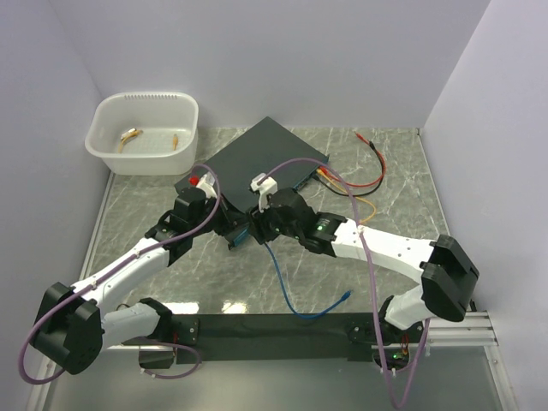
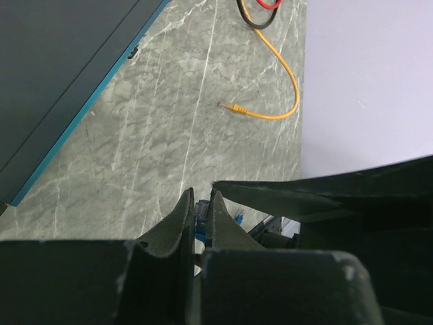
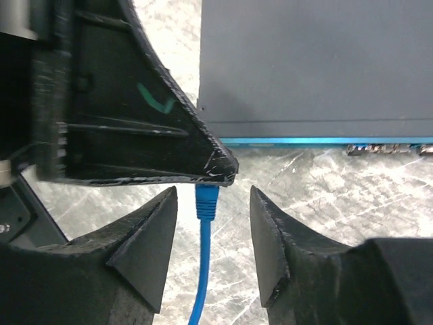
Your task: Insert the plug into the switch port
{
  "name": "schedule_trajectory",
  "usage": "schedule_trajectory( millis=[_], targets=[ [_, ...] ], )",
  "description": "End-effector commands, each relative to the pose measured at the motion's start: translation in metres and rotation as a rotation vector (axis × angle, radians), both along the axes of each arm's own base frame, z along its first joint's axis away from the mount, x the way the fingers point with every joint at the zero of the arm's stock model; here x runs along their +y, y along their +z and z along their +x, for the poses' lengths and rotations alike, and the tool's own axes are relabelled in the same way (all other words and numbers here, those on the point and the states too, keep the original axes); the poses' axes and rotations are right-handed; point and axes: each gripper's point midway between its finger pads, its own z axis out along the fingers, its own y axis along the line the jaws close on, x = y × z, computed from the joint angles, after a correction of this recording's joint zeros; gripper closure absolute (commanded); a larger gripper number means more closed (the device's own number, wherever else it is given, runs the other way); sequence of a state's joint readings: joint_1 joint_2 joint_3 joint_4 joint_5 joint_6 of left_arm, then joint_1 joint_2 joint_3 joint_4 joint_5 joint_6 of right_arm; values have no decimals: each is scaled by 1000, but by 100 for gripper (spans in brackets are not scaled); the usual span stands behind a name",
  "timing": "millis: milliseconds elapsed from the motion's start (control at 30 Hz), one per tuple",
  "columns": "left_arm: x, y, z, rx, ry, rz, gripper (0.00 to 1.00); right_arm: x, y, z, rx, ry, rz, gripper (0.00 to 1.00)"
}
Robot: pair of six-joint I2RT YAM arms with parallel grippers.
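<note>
top external: one switch, one tub, two grippers close together before the switch; left gripper clenched on one of two blue plugs, near the teal face but apart; right gripper released, straddling the cable untouched; step judged: handover from left to right; next calls for the right gripper to close on the plug and the left to let go; ports too small to count.

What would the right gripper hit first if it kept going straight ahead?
Probably the blue plug just ahead of the right gripper, pinched by the left gripper; the black box's teal face lies beyond, though depth is unclear.
</note>
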State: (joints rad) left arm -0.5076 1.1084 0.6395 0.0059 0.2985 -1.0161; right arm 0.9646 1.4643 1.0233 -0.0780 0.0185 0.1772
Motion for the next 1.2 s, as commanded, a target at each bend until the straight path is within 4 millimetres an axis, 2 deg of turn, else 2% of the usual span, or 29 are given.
schedule_trajectory(
  millis=[0,267,733,933,1033,1100,1167],
  targets=[
    [-6,12,2,-40,-16,-39,100,6,44,1,-56,3,93,48],
    [-5,11,2,-42,-16,-37,100,9,28,2,-24,6,61,59],
    [-4,13,0,-46,-10,-40,100,11,19,3,-8,11,37,64],
    [-3,10,-1,-43,-8,-39,99,10,20,3,-12,4,44,77],
    [-3,10,0,-43,-5,-41,99,11,17,3,-7,6,34,87],
    [-3,11,-1,-47,-8,-43,99,10,14,2,-1,9,28,98],
    [-2,9,0,-46,-6,-34,100,9,10,1,6,7,24,100]
  ],
)
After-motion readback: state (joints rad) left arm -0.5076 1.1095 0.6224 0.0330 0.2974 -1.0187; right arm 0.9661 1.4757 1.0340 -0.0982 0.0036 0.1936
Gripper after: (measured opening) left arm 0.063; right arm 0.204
